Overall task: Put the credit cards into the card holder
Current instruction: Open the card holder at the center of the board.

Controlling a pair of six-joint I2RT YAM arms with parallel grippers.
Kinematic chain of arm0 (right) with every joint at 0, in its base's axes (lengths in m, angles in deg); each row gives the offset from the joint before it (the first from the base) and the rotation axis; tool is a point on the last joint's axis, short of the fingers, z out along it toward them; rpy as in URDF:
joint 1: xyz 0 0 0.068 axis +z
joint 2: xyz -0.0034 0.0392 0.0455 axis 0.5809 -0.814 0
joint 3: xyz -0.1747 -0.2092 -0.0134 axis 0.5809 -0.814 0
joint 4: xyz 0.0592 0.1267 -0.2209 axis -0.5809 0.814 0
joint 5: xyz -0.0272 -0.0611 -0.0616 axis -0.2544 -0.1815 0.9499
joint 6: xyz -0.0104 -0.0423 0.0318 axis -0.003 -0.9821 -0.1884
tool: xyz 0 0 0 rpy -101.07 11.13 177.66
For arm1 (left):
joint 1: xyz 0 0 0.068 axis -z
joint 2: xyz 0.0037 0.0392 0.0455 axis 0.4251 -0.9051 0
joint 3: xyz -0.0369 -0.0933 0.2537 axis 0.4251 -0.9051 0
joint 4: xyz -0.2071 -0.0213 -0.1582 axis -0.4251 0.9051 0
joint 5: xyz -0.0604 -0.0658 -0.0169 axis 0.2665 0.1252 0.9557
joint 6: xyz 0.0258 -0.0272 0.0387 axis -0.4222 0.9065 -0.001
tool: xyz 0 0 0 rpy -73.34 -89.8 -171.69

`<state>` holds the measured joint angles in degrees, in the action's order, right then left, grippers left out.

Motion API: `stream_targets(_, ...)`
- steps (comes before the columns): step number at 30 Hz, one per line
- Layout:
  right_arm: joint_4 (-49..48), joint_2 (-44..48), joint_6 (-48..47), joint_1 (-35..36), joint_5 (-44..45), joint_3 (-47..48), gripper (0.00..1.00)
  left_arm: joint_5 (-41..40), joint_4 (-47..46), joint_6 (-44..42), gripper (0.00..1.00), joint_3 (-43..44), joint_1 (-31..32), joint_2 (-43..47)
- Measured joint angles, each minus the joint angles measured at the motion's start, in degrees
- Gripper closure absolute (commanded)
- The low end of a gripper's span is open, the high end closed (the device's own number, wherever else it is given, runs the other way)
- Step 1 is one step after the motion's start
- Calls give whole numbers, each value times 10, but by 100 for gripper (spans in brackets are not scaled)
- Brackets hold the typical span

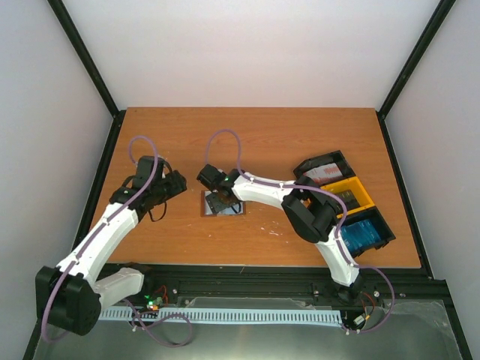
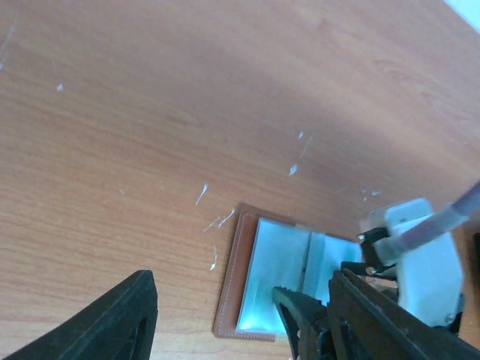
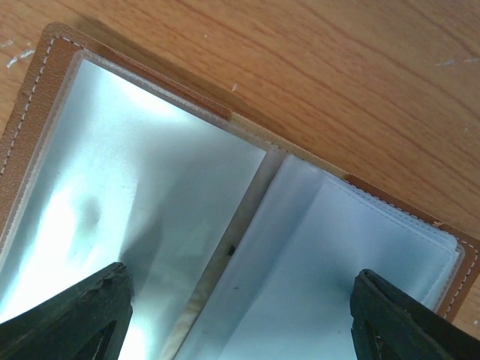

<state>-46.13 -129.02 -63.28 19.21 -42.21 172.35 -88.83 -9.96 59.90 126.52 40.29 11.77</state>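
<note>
Up close I see the card holder [image 3: 150, 187] spread open on the table [image 3: 337, 60] under the right gripper [image 3: 240, 292], fingers wide apart, though overhead that arm mostly hides it; left gripper [image 2: 240, 300] gapes empty nearby.

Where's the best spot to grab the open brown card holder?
Probably its brown stitched edge on the left gripper's side, sliding in low from there. The card holder lies open and flat on the table, so only that rim sticks out past the shiny clear pockets.
</note>
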Motion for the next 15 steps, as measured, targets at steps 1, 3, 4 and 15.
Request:
stream_targets(1,3,0,0,0,-1,3,21,-4,-4,-3,35,0,0,9)
stream_targets(3,10,-1,0,0,-2,9,21,-7,-17,-10,34,-3,-1,25)
stream_targets(4,16,-3,0,0,-3,16,21,-7,-24,-12,33,-6,-1,30)
stream_targets(15,89,-17,11,-8,-13,125,22,48,-88,-40,27,-46,-3,80)
